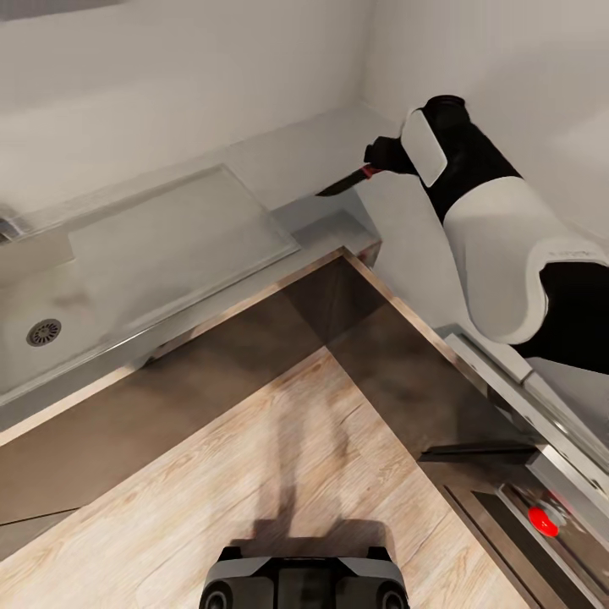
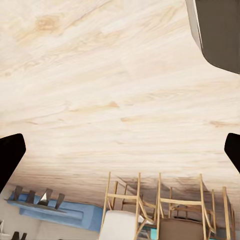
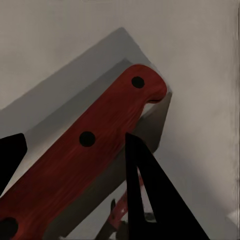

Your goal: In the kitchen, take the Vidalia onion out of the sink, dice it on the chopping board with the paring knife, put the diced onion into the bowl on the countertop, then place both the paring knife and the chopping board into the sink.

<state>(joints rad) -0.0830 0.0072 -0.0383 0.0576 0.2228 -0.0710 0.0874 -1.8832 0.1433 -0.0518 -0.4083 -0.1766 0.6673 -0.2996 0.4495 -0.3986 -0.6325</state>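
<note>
Floor (image 1: 288,440), light wood planks, nearest, below robot base. Left pincer (image 2: 120,150) released, fingers wide apart over floor, chairs (image 2: 165,210) beyond. Sink (image 1: 127,254) set in counter (image 1: 304,161), drain (image 1: 44,331) at near left, drainboard toward counter's inner corner. Right pincer (image 1: 385,161) clenched on paring knife (image 1: 347,180) by red handle, blade pointing toward drainboard, raised above counter's far corner.

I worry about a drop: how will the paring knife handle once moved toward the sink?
Paring knife: probably stiff and light, being slim. The right tool holds its smooth red handle, so it might pivot or slip. The pointed blade suggests lowering it gently.
</note>
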